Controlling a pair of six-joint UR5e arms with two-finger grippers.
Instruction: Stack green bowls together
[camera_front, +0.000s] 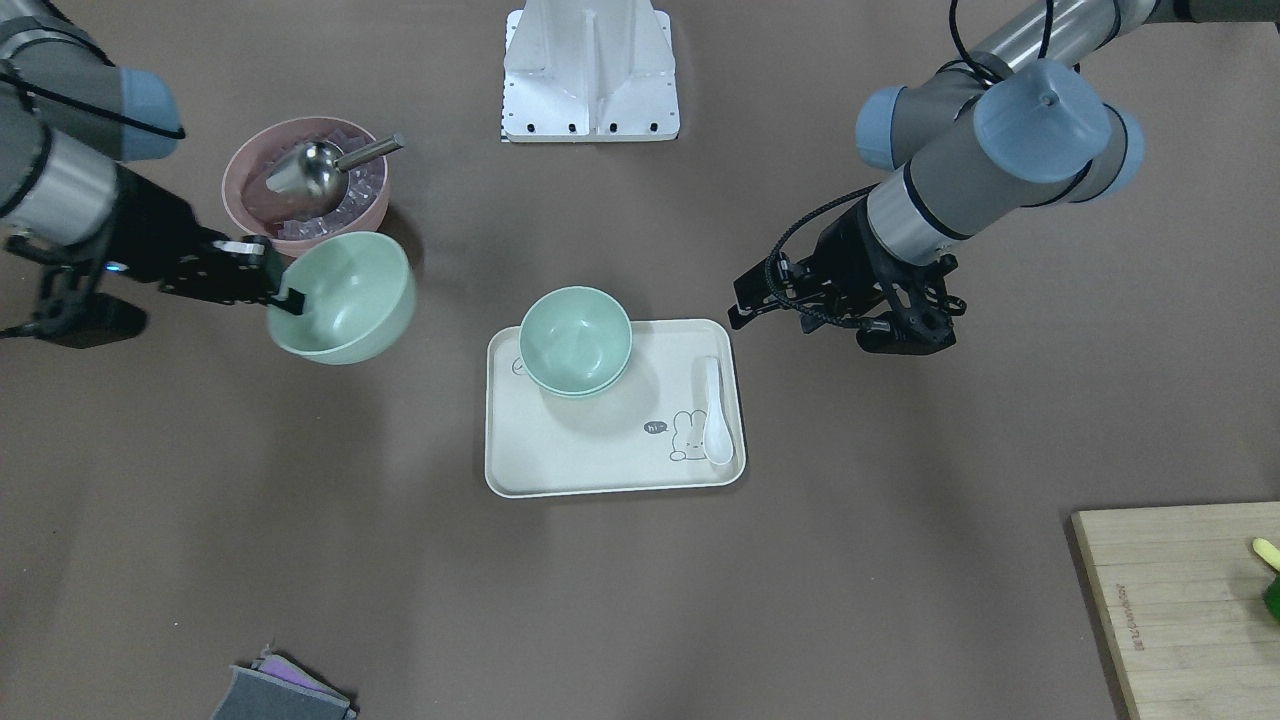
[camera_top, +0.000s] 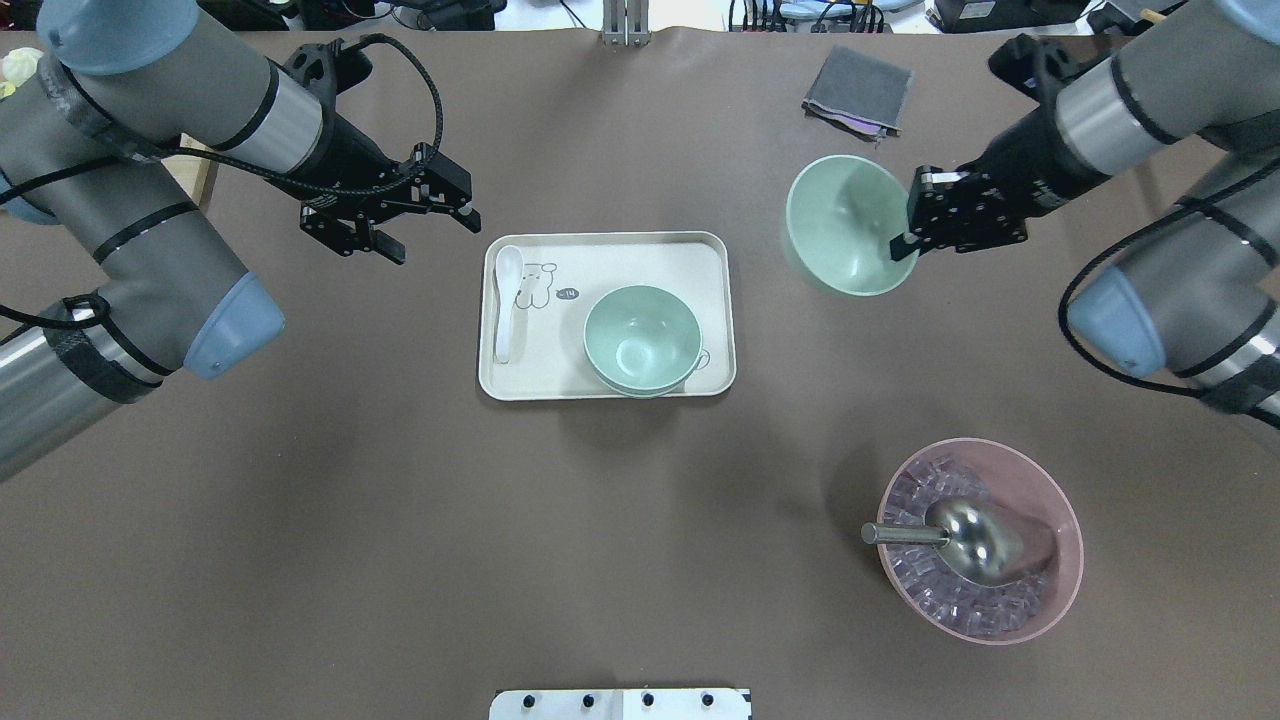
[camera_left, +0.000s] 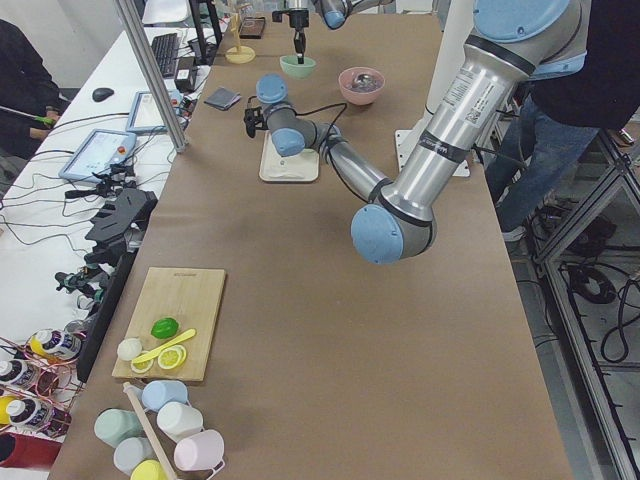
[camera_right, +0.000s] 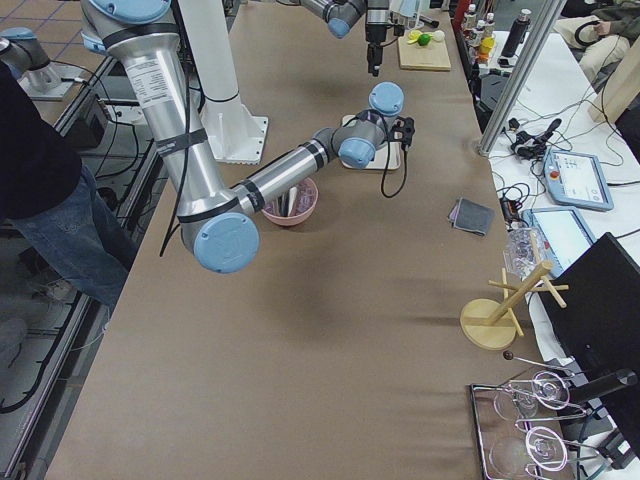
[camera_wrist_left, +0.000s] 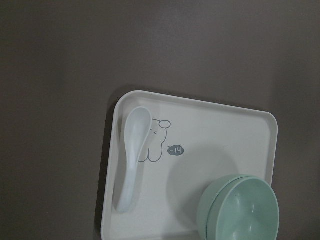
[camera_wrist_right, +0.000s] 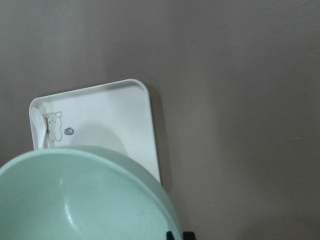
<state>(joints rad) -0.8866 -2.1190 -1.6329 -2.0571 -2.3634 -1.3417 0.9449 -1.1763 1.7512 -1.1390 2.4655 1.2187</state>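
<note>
Green bowl (camera_top: 845, 225), third of the set: pinched at its right rim by the right gripper (camera_top: 903, 243), a fingertip (camera_top: 899, 248) showing inside the wall. Apparently held clear of the table (camera_top: 400, 520), mouth up and a little tilted. Round, so no long axis to line up, only a centre to place.

Stacked green bowls (camera_top: 642, 340): two, nested one inside the other, upright in the near right part of the cream tray (camera_top: 610, 255). Seen from overhead, to the left of the held bowl and somewhat nearer, well apart from it, with bare table and the tray's right wall between.

Coming move, as a judgement: across to the left and near until centred over the nest, tilt levelled out, then down and released.

Left gripper (camera_top: 437, 243): jaws spread wide, holding nothing, poised just beside the tray's far left corner. About as near to the nest as the right one, but likely not needed for this step.

White spoon (camera_top: 507, 300) lying along the tray's left side, off the likely path. Pink bowl (camera_top: 1040, 470) with a metal scoop (camera_top: 960, 540) at near right, well apart from the tray.
</note>
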